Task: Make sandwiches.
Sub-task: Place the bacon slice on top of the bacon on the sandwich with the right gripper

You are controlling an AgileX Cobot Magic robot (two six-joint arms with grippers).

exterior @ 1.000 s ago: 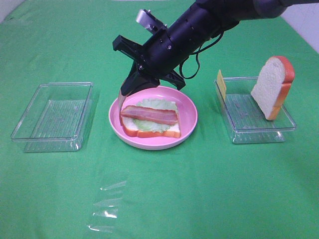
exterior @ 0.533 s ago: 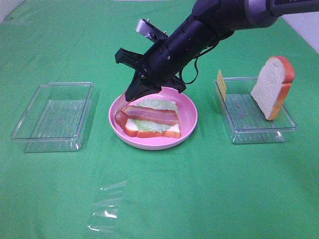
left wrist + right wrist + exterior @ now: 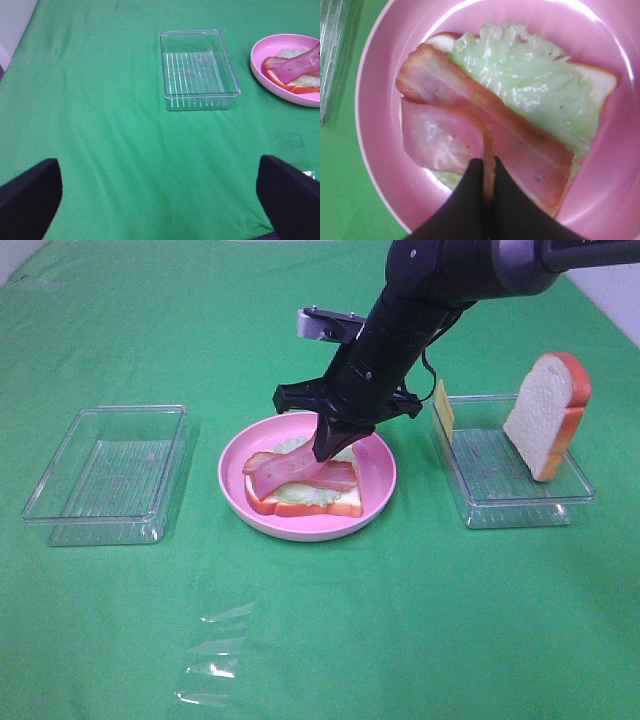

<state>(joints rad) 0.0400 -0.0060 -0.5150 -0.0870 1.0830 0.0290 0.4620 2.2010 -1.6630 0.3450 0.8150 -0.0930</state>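
A bacon strip (image 3: 440, 137) is pinched by the right gripper (image 3: 488, 167) and draped, seemingly touching, over the open sandwich (image 3: 305, 502) on the pink plate (image 3: 383, 475). The left gripper (image 3: 160, 192) is spread wide above green cloth (image 3: 100, 125).

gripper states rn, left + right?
Left gripper: open, holding nothing.
Right gripper: shut on a bacon strip, over the pink plate.
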